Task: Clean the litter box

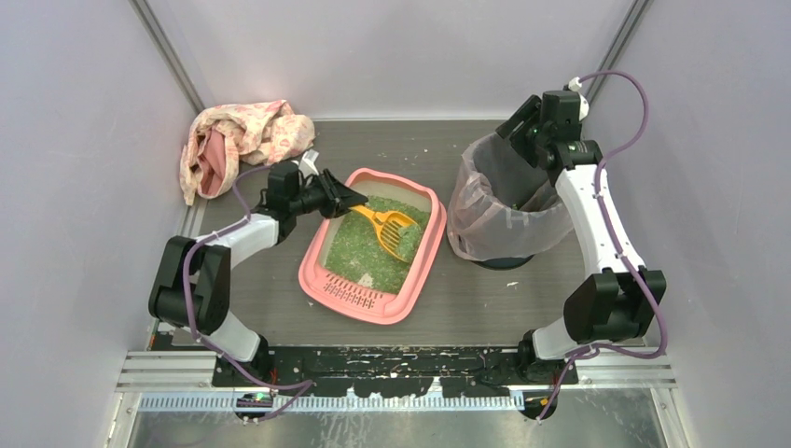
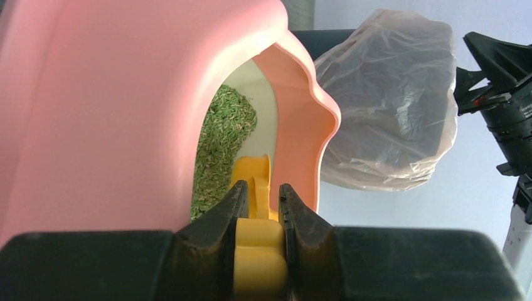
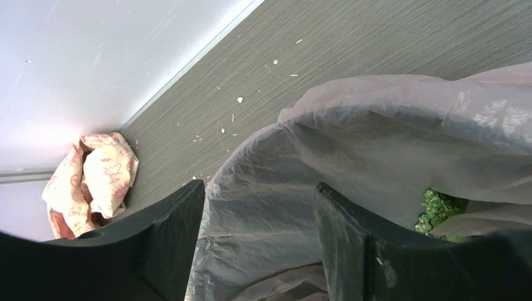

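Over the litter box (image 1: 347, 297) my left gripper (image 1: 347, 198) pinches the scoop handle (image 1: 367, 217), right gripper (image 1: 520, 119) gaping above the bin bag (image 1: 485, 224); tray looks stiff, light, so I'd grab its rim.

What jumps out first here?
A pink litter box of green granules sits mid-table, where the left gripper grips a yellow scoop inside it. To its right stands a bag-lined bin with the right gripper open above its rim, and a crumpled pinkish cloth lies in the far left corner.
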You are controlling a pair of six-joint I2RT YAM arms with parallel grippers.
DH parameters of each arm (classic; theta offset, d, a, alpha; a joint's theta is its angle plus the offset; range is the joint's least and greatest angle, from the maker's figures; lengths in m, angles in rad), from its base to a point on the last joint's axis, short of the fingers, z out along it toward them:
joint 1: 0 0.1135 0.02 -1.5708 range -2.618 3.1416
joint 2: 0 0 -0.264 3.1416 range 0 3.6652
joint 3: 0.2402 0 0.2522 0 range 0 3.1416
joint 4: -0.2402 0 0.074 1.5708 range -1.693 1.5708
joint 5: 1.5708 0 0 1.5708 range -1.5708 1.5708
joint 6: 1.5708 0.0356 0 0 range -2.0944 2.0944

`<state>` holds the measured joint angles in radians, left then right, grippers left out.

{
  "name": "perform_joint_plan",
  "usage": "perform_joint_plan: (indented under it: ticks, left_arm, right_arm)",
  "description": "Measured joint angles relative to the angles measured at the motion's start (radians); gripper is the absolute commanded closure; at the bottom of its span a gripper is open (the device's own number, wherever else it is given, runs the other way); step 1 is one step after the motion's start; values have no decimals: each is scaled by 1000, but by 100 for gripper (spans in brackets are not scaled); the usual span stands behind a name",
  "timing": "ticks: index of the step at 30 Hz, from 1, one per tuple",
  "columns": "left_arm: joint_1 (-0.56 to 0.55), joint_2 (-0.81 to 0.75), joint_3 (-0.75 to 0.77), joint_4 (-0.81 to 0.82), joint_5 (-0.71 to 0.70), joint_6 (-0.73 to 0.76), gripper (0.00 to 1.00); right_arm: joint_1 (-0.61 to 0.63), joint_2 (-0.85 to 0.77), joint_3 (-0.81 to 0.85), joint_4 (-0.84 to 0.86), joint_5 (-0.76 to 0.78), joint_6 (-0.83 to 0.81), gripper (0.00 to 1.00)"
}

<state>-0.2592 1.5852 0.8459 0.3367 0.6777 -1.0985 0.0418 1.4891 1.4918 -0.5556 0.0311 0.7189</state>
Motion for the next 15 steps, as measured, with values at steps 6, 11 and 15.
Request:
perform_joint_plan:
  ticks: [6, 11, 15]
  left_arm:
    - [21, -27, 31, -141, -1, 83, 100]
    - [53, -43, 55, -219, -1, 120, 100]
    - [97, -48, 65, -225, 24, 111, 100]
  right_arm:
    - [0, -12, -5, 2, 0, 11, 31]
    - [0, -19, -29, 11, 0, 20, 31]
    - [0, -28, -56, 19, 0, 26, 31]
